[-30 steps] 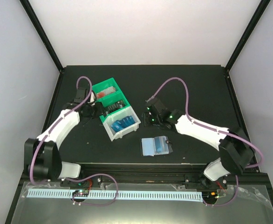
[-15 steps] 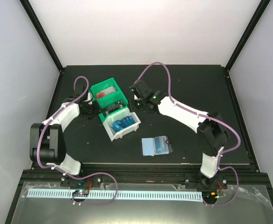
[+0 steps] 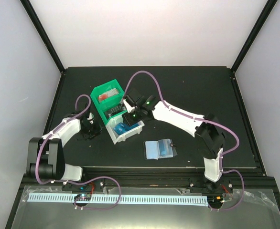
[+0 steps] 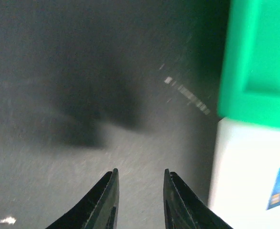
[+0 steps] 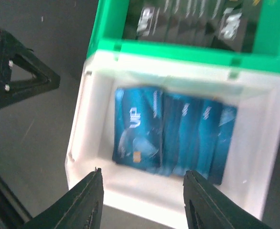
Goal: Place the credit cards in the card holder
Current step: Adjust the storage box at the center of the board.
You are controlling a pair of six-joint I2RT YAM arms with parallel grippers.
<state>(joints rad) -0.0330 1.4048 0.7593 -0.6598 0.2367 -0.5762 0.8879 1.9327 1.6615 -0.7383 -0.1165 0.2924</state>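
Several blue credit cards (image 5: 168, 133) lie in a white bin (image 5: 82, 138), which also shows in the top view (image 3: 115, 135). My right gripper (image 5: 143, 172) is open and empty, hovering well above the cards; in the top view it (image 3: 130, 118) is over the white bin. The card holder (image 3: 153, 150) lies open on the table right of the bin, pale sleeves up, with a blue card (image 3: 165, 148) on it. My left gripper (image 4: 140, 174) is open and empty over bare table, left of the bin (image 4: 245, 167). It also shows in the top view (image 3: 89, 130).
A green bin (image 3: 109, 98) joins the white bin at the back; it holds dark items and a red-and-pale item. In the left wrist view its wall (image 4: 259, 62) is at upper right. Black frame posts stand at the table's back corners.
My right arm has swung left from the middle of the table to above the white bin. My left gripper has drawn back from the green bin toward the near left.
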